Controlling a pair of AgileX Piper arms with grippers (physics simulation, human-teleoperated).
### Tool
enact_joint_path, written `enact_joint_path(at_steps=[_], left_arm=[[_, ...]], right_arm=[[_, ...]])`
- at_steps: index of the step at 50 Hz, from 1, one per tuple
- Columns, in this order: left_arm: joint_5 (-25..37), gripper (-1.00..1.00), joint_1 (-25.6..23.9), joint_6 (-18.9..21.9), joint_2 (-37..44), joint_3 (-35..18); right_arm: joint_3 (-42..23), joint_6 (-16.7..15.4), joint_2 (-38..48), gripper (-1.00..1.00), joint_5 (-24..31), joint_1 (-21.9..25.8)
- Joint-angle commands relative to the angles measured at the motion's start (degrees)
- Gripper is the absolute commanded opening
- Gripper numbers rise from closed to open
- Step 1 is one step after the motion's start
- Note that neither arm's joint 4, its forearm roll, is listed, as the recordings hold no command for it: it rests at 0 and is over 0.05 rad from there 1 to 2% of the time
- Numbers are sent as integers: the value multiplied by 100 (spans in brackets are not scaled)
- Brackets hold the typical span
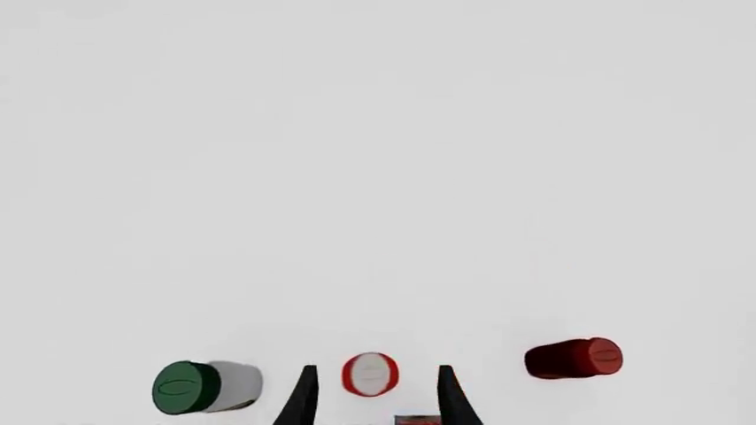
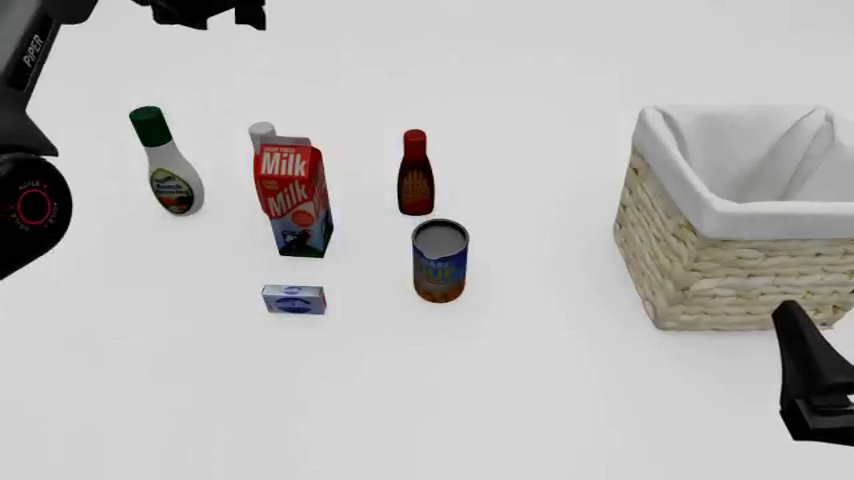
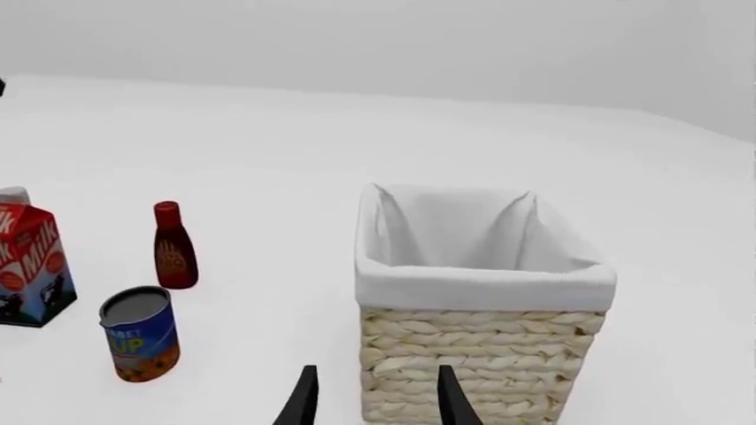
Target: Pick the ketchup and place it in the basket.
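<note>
Bottles on the table [image 2: 534, 400] came to three: the ketchup [image 2: 262, 131], a white bottle [image 2: 167, 170] with a green cap, and a thin dark red bottle [image 2: 415, 175]. There was also one milk carton [image 2: 294, 200], one can [image 2: 439, 261], one small blue box [image 2: 294, 299] and one basket [image 2: 727, 260].

In the front view the ketchup stood upright just behind the carton, at its 11 o'clock. Only its pale cap peeked out. The white bottle was at the carton's 9 o'clock, and the dark bottle at its 3 o'clock. The can stood at 6 o'clock from the dark bottle. The box lay at 6 o'clock from the carton. The basket sat well apart, at 3 o'clock from the can, with its white cloth folded over the rim.

The left gripper [image 1: 377, 367] looked down on the caps from above. Its two fingers were spread wide, wider than the ketchup cap seen between them. It held nothing and touched nothing.

The right gripper [image 3: 375, 372] was also spread apart and held nothing. It pointed at the basket's woven side and did not touch it.
</note>
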Motion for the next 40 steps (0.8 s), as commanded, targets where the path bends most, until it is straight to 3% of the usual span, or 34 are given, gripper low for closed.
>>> enact_joint_path(at_steps=[1,15,40], left_arm=[[189,100,98,-68,324,-285],[-290,100,61,-151,207,522],[-535,100,-11,-202,408,804]], right_arm=[[4,-60,162,100,-137,-19],[11,-25,144,100,-127,-33],[10,-21,175,100,-159,-17]])
